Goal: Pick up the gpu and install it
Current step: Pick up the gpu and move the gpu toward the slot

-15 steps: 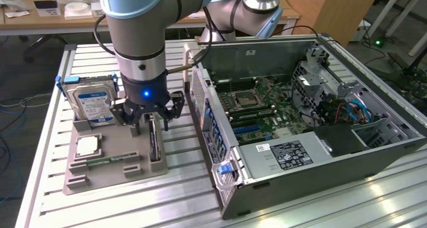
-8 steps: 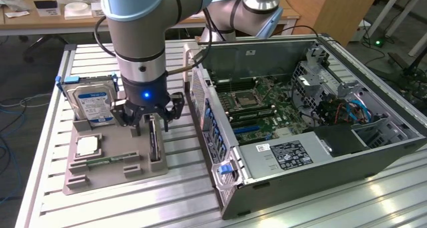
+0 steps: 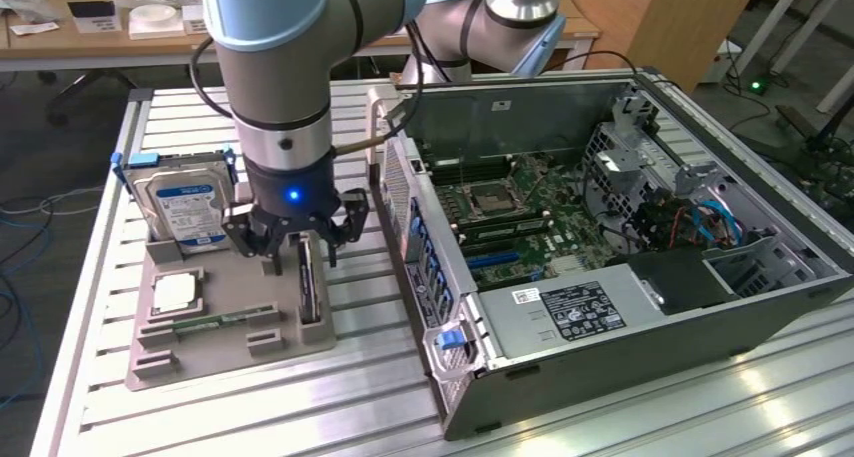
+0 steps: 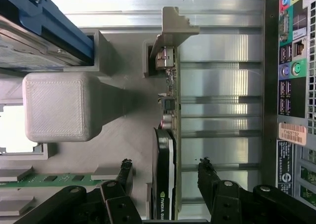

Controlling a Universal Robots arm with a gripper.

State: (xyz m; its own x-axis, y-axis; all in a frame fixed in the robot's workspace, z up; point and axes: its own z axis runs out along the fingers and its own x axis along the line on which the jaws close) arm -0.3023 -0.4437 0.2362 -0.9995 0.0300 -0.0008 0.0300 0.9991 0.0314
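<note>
The gpu, a thin dark card with a black fan face and a green circuit-board edge, stands on edge in a slot of the grey printed holder tray on the slatted aluminium worktop. It is just beside the open black computer case.

My pincer is released and spread wide. Its 2 black fingers straddle the card near the fan end, with a gap on each side, and nothing is grasped.

I see 3 risks:
- 1 finger would meet the raised fan shroud and the other the bare board, so an uneven squeeze could tilt the card in its slot.
- The grip sits away from the silver metal bracket, so I judge the card could pivot under that end's weight.
- If the slot binds, a lift may drag the tray, with the silver hard drive standing in it.
</note>
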